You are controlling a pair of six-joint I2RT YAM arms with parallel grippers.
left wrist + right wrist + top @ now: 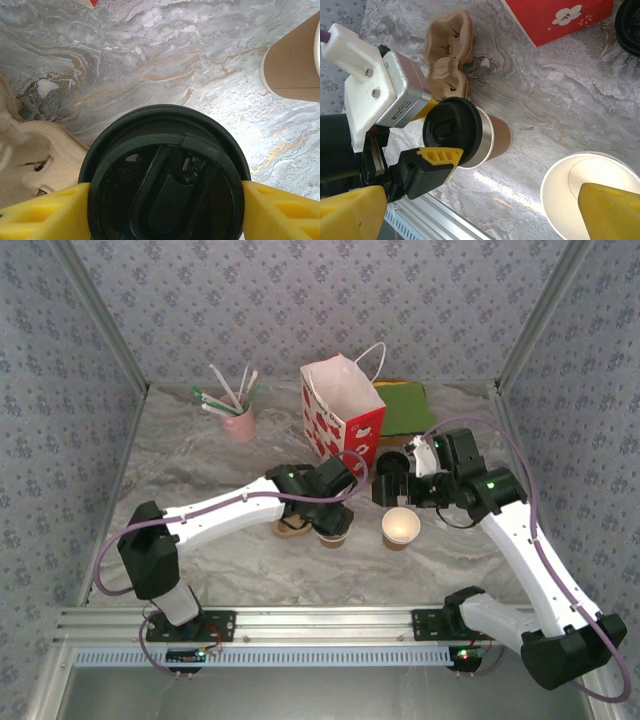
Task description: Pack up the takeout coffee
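The takeout coffee (165,185), a brown paper cup still without its round black lid, stands near the table's middle (333,537). My left gripper (165,212) is shut on the lid above it, with a yellow finger (45,210) pressed against each side of the lid. The right wrist view takes in the same grip from the side, the open cup (470,132) upright with its base at the marble. My right gripper (480,215) hangs open just to the right (395,495), one yellow fingertip (610,210) above a lidless cup.
A lidless brown cup (400,528) with a cream inside stands right of the coffee. A beige cardboard carrier (290,528) lies to its left. Behind stand a red-and-white paper bag (343,420), a pink cup of straws (240,423) and a green sheet (410,405). A loose black lid (630,25) lies near the bag.
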